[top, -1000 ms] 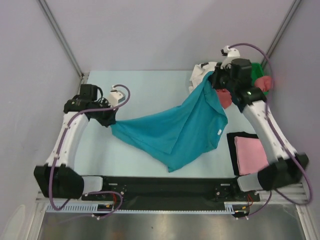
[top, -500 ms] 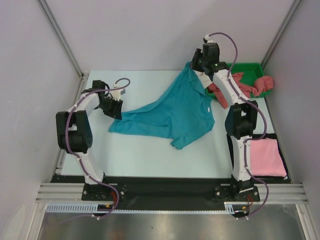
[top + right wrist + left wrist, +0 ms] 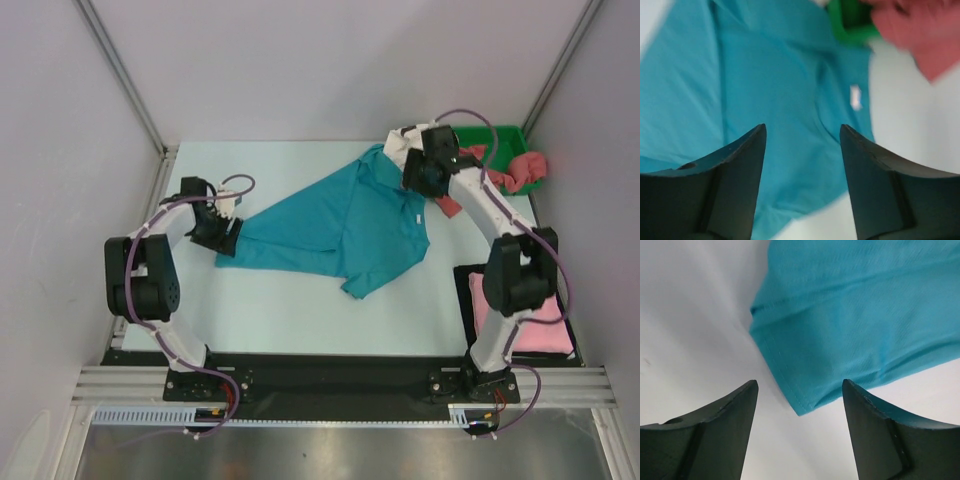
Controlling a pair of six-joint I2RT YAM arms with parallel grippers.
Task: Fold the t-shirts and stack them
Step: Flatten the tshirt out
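Soft, even light from above; one sharp view, two softer ones.
The overhead view is bright and flat, with only faint shadows under the arms and a dull sheen on the metal strip (image 3: pixel 330 450) at the bottom. In the left wrist view the teal t-shirt (image 3: pixel 865 315) looks slightly soft, while the dark fingers (image 3: pixel 715 440) of the left gripper (image 3: pixel 799 382) look crisp. The right wrist view is smeared throughout, blurring the green tray (image 3: pixel 852 22) and the dusty-red t-shirt (image 3: pixel 920 35).
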